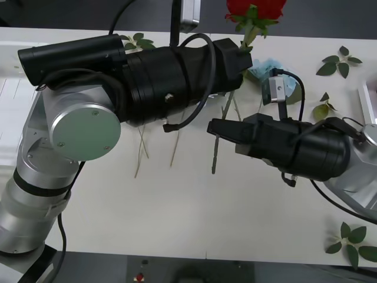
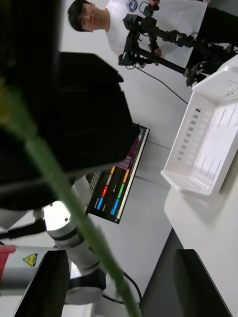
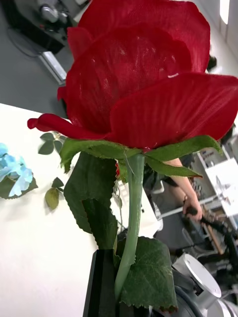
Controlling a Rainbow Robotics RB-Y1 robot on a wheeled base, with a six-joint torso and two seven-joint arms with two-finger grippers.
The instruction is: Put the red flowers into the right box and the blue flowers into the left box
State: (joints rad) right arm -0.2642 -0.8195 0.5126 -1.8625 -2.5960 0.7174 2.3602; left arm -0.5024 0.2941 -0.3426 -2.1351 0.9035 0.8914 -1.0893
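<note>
Front view: we log 1 red rose [image 1: 255, 8] held upright off the table, left gripper [image 1: 238, 56] clamped on its stem for handover, right gripper [image 1: 217, 127] open around the lower stem, blue flower [image 1: 268, 66] beside.

You have one red rose [image 1: 255, 8] at the top of the front frame and one pale blue flower head [image 1: 266, 66] just below it. Two robot arms cross the desk [image 1: 188, 218], and one white tray [image 2: 210, 143] shows in the right wrist frame.

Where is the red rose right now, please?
The red rose is at the front view's top centre, held upright by the left gripper, above the blue flower.
</note>
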